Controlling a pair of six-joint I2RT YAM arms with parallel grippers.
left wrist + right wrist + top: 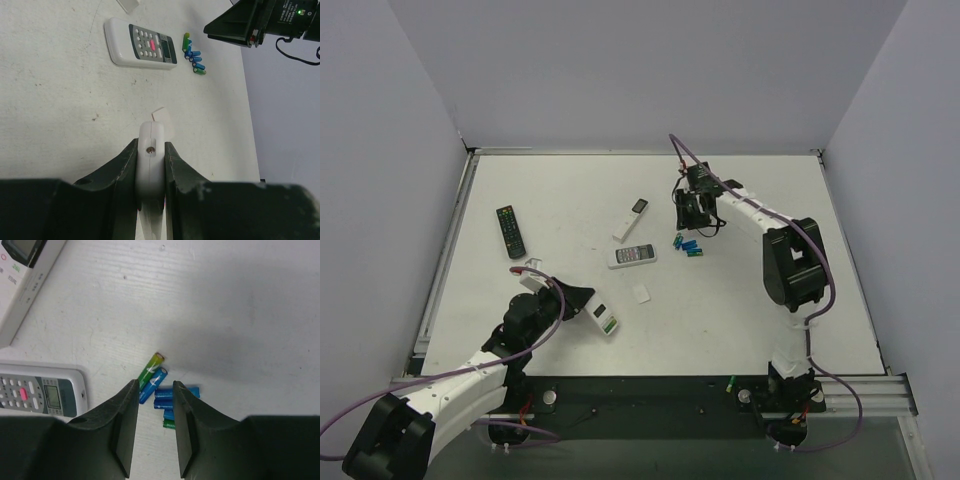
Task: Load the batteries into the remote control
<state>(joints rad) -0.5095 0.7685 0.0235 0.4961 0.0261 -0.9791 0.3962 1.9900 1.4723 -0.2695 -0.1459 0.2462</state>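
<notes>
My left gripper is shut on the remote control and holds it edge-on; the left wrist view shows its white rim clamped between both fingers. The batteries, several small blue and green cells, lie in a cluster mid-table; they also show in the left wrist view and the right wrist view. My right gripper is open and empty just above that cluster, its right finger in line with the blue cells.
A white remote with a grey screen lies left of the batteries. A slim white remote lies behind it. A long black remote lies far left. A small white cover piece lies near the held remote. A green cell sits on the near rail.
</notes>
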